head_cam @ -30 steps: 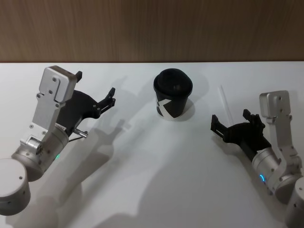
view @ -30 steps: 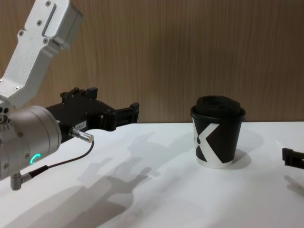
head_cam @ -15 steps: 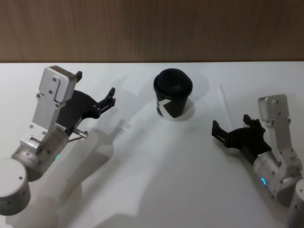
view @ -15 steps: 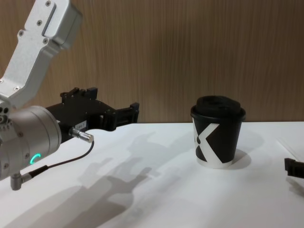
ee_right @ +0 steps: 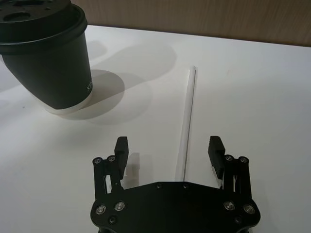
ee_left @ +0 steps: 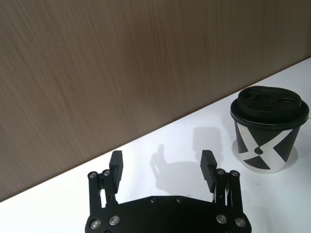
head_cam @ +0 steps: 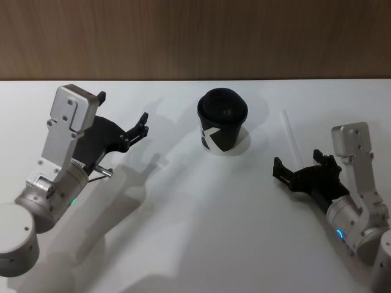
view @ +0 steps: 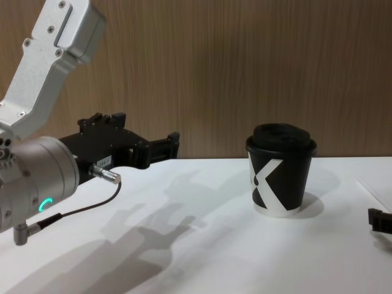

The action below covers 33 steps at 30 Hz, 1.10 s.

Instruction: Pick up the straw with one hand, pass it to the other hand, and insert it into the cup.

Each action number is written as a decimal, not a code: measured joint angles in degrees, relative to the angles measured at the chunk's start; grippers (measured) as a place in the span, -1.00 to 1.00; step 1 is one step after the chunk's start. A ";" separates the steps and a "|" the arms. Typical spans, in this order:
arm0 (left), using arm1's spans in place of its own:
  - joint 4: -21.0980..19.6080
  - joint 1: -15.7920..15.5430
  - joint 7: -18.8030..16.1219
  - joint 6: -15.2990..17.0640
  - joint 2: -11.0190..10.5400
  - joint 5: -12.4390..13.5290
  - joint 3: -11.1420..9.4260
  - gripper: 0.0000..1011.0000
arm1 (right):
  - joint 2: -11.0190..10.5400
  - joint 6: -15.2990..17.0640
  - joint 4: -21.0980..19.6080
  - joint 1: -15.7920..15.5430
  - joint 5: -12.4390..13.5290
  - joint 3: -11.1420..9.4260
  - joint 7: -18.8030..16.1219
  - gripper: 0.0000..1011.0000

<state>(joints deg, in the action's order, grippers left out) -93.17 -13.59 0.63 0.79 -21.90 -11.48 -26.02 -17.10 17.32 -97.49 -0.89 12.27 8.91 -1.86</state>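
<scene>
While the straw (ee_right: 188,107) is lying near the cup (head_cam: 222,127), the left gripper (head_cam: 122,108) and right gripper (ee_right: 168,145) are being held wide open, the right apparently above the straw.

I see a plain white tabletop (head_cam: 201,232) before me. A brown wood-grain wall (head_cam: 195,36) lines its far edge.

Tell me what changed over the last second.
The right end effector eased slightly back toward the robot, open, and took hold of nothing. The straw lies where it was on the table, just ahead of it. The left end effector, open, and the cup stayed as they were.
</scene>
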 joint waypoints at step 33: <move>0.00 0.00 0.00 0.00 0.00 0.00 0.00 0.98 | 0.27 1.48 0.82 0.53 -1.68 -0.79 -1.39 0.98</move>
<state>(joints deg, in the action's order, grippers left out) -93.17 -13.59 0.63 0.79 -21.90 -11.48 -26.03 -16.82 18.80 -96.67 -0.36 10.59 8.13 -3.25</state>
